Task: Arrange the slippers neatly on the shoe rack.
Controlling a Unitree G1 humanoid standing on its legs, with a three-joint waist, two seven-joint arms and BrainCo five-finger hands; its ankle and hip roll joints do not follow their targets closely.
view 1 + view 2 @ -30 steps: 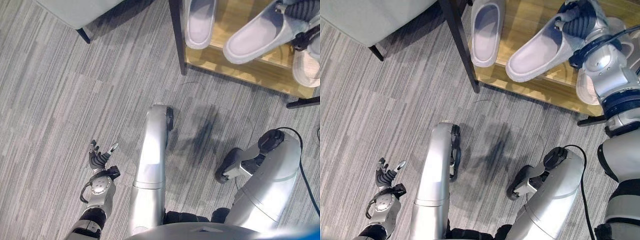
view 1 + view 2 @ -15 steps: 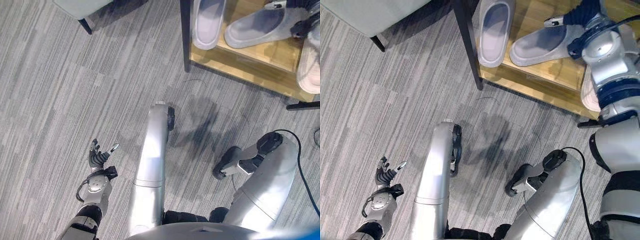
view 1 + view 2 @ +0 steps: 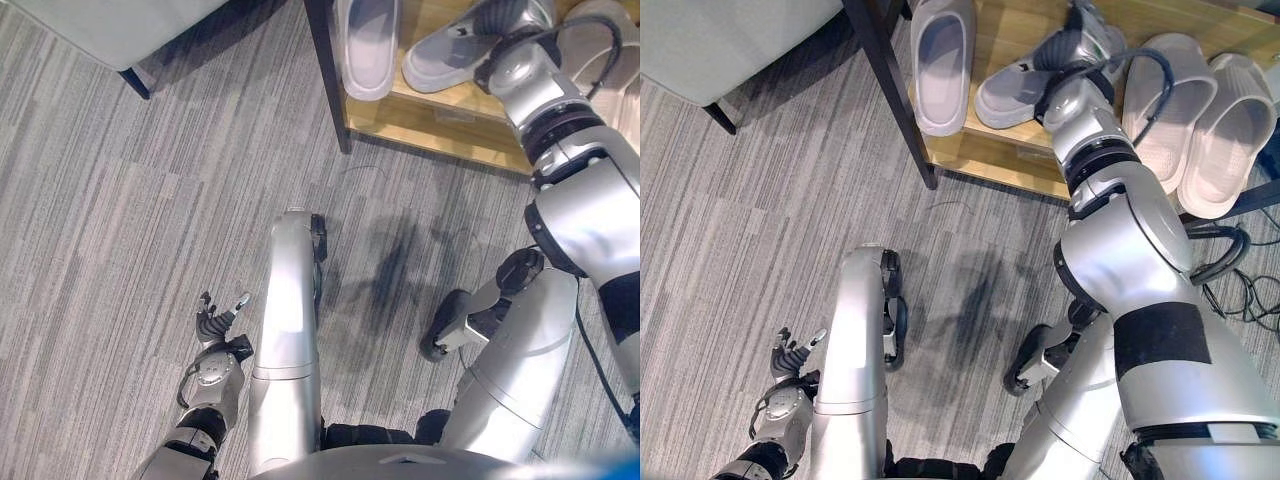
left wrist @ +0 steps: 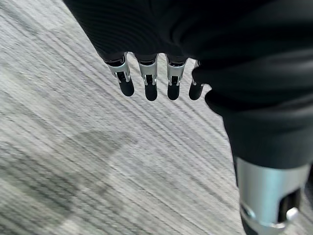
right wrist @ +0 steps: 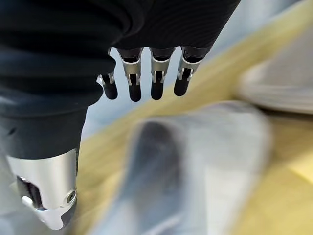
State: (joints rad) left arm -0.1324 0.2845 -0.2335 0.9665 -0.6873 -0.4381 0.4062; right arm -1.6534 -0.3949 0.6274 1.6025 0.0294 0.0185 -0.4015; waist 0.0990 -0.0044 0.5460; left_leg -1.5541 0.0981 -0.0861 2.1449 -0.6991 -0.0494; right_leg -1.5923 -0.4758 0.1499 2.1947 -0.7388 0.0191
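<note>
**Four slippers on the rack shelf, one lying askew under the right hand**

While three of the pale grey foam slippers lie roughly straight on the wooden shelf of the dark-framed shoe rack [image 3: 985,150], the fourth pale grey slipper [image 3: 1015,85] lies slanted across the shelf, its heel end pointing toward the front edge. It sits between the lone straight slipper [image 3: 940,60] at the rack's left end, just beside the dark upright post, and the pair of slippers [image 3: 1200,115] lying side by side at the right end of the shelf. The pair's two slippers touch or nearly touch each other, and the pair is angled slightly.

The right hand [image 3: 1087,32] is over the toe end of the slanted slipper. In the right wrist view its fingers [image 5: 155,81] hang straight and relaxed above the slipper's grey strap [image 5: 195,166], gripping nothing; whether the fingertips touch the slipper I cannot tell.

The left hand [image 3: 790,365] hangs low at the robot's left side, well apart from the rack, over the grey striped carpet floor [image 3: 120,220]. Its fingers [image 4: 149,83] are extended and loose, holding nothing.

A pale grey upholstered piece of furniture on dark legs [image 3: 110,25] stands on the carpet to the left of the rack.
</note>
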